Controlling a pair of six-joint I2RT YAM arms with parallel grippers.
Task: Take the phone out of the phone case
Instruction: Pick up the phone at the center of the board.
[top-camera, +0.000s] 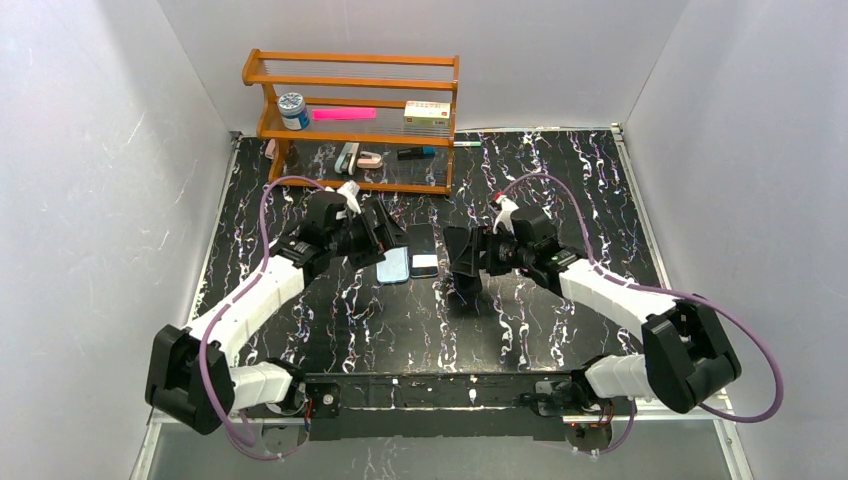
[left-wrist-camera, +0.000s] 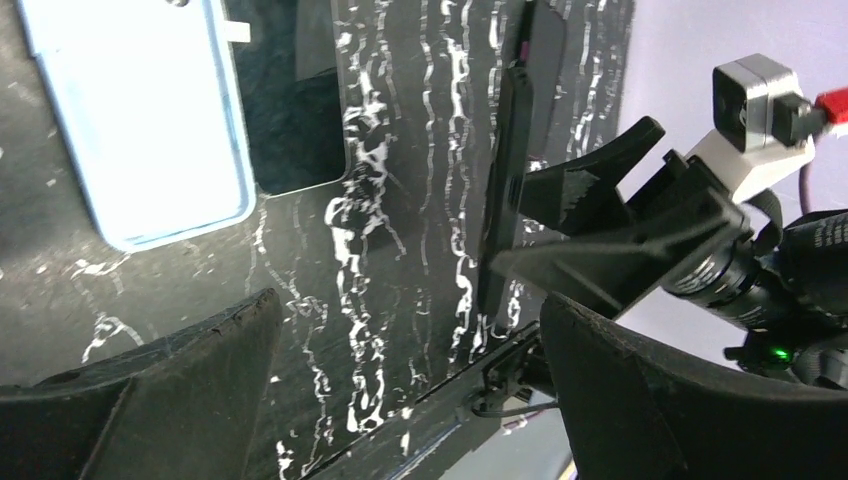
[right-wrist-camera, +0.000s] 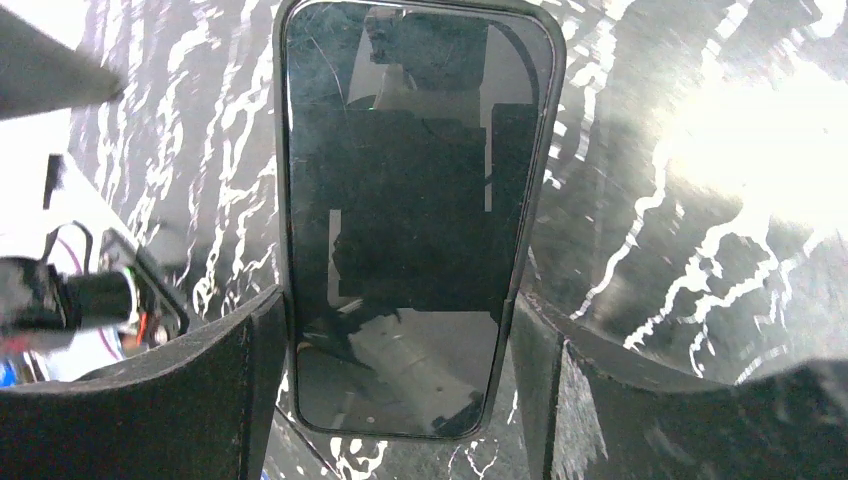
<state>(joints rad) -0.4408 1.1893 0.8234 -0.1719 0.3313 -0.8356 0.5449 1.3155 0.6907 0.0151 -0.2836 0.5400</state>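
Two claws: right gripper (right-wrist-camera: 400, 312) clamps the black phone (right-wrist-camera: 410, 180) by its sides; left gripper (left-wrist-camera: 410, 310) gapes wide, empty, near the blue case (left-wrist-camera: 140, 120) mid-worktop.

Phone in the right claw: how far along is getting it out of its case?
Done: the right claw grips the phone by its long edges. In hand: nothing more; a black case rim seems to wrap it. Left: the left claw, open and empty, must take hold and part the two.
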